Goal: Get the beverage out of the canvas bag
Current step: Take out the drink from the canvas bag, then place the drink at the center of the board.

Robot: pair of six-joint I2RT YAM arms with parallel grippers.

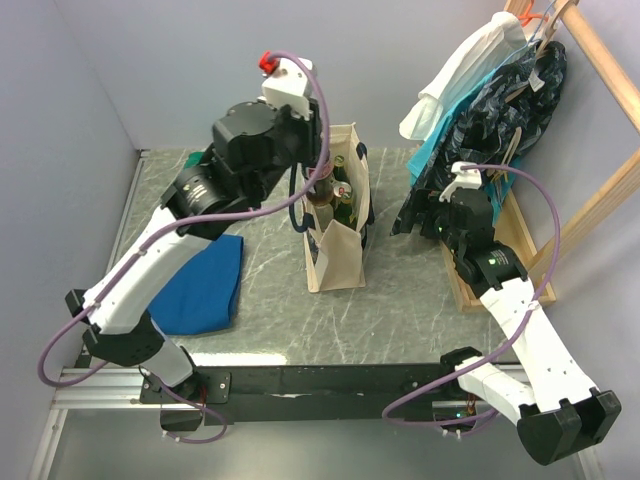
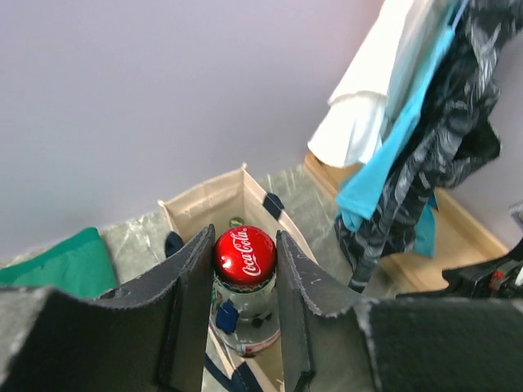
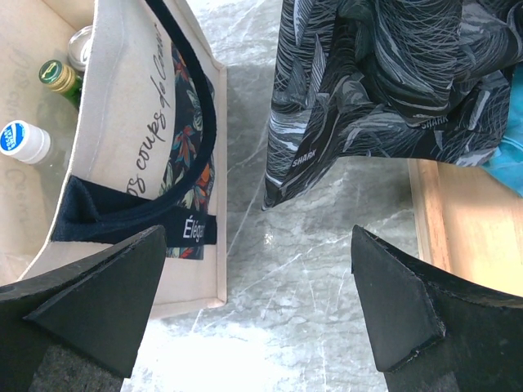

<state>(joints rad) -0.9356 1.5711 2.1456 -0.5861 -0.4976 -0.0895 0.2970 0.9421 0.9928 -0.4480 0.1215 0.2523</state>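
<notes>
The cream canvas bag stands upright mid-table with its mouth open; its navy handle shows in the right wrist view on the bag's wall. My left gripper is shut on the beverage, a bottle with a red Coca-Cola cap, gripped just below the cap. The bottle hangs upright at the bag's mouth; in the top view it shows under the left gripper. My right gripper is open over bare table to the right of the bag, holding nothing.
Other bottles stay inside the bag: a green-capped one and a white-and-blue-capped one. A blue cloth lies left of the bag and a green cloth further back. Dark patterned garments hang on a wooden rack at right.
</notes>
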